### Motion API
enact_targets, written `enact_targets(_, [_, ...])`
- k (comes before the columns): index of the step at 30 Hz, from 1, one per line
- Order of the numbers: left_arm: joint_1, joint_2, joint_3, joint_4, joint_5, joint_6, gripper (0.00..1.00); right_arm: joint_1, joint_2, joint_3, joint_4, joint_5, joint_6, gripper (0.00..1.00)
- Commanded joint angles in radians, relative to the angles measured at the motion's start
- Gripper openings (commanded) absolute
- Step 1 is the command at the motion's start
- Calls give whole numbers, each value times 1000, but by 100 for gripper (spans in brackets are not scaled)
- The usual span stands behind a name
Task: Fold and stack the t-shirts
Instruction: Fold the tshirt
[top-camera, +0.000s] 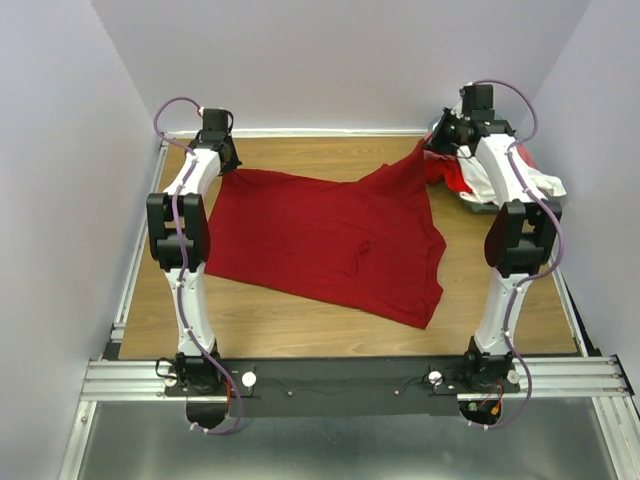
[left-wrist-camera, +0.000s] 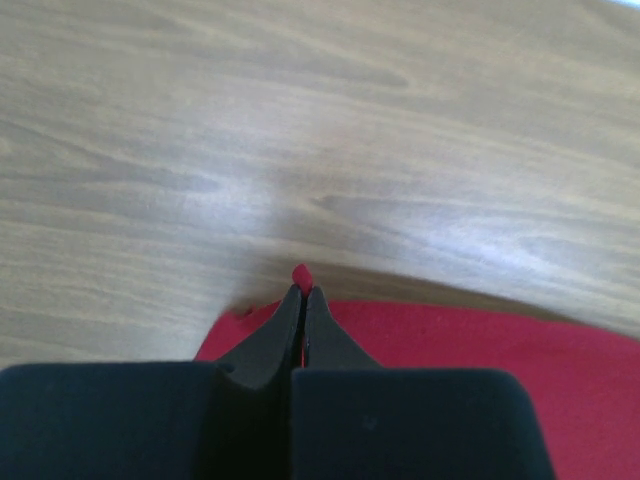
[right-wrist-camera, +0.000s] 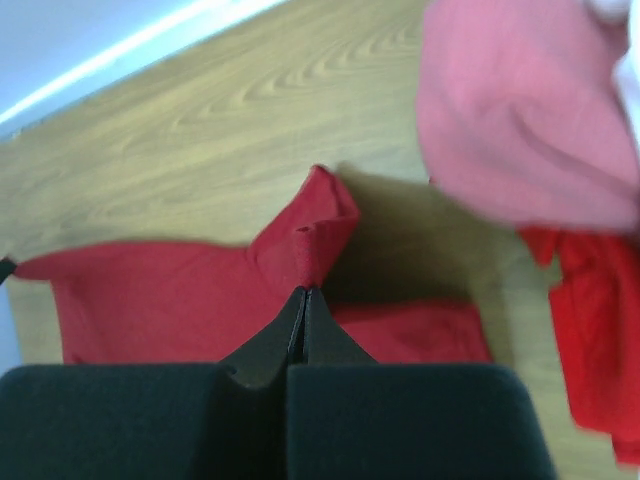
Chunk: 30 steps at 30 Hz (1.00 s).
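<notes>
A large dark crimson cloth t-shirt lies spread, wrinkled and skewed, across the middle of a pale wooden surface. Both robot arms reach to its far side.

The left arm stretches forward along the left edge with its wrist bent down. The left jaws are pressed together on a tiny tip of crimson cloth at the shirt's far left corner, low over the wood. The right arm stretches forward on the right side. The right jaws are clamped on a pinch of the shirt's far right corner, which is lifted so the cloth rises in a peak off the surface.

Just beside the right wrist, in the far right corner, sits a loose heap of other shirts. It shows white and brighter red cloth, and a light red-pink cloth shirt appears close in the right wrist view.

The step in hand looks like spreading the crimson shirt flat before folding. To do it well, the arms probably need to draw the held corners apart evenly until the far edge is taut, then lay it down straight. The left grip holds very little cloth, so a hard tug could slip it free. The right side should steer away from the heap so no other shirt is dragged along.
</notes>
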Motion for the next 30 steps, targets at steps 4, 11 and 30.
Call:
enact_targets(4, [5,-88,-122,64,-1,53,0,28,-306,-333,26,-62,-29,0])
enact_targets(11, [4,-131,-195,75,-85,81,0,57,-547,-643,41,-60,-3,0])
enact_targets(30, [4,-307,-462,130,-200,79,0,100,-951,-1148,44,-43,97,1])
